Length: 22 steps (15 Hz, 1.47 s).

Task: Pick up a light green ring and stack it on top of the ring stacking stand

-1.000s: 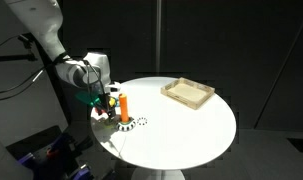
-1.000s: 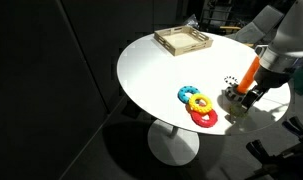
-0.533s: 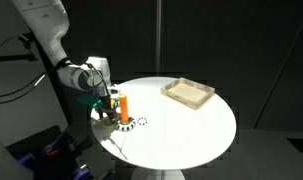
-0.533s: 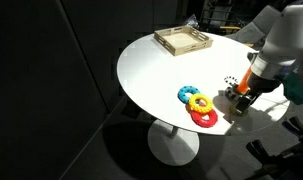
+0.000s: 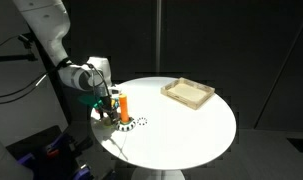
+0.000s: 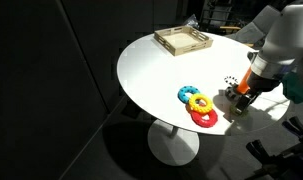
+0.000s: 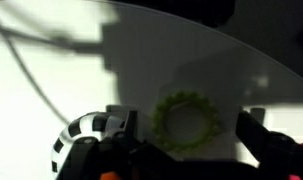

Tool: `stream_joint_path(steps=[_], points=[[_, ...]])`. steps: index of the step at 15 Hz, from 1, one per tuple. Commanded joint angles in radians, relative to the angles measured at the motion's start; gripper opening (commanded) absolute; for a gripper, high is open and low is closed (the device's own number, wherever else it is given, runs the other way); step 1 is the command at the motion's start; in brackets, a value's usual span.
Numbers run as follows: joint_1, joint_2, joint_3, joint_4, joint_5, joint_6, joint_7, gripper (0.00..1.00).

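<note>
One light green ring [image 7: 186,122] is seen between the gripper [image 7: 186,150] fingers — spread apart, nothing pinched. At nine o'clock sits the speckled ring [image 7: 76,135]. Close by stands the ring stacking stand [image 5: 123,106]; the ring could be dropped if squeezed off-centre.

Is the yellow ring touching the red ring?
Touching: in an exterior view the yellow ring overlaps the red ring with no gap.

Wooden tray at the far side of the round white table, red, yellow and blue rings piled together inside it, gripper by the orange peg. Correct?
Not quite. The rings lie on the bare table, apart from the wooden tray, as an exterior view shows. The gripper is by the orange peg.
</note>
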Motion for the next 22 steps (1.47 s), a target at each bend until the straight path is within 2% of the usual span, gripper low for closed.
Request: stream_joint_path(steps=[1, 18, 22], points=[[0.005, 0.003, -0.002, 0.0, -0.003, -0.001, 0.002, 1.0], [0.025, 0.049, -0.028, 0.014, -0.022, 0.059, 0.015, 1.0], [0.026, 0.055, -0.016, 0.012, -0.006, 0.071, 0.007, 1.0]])
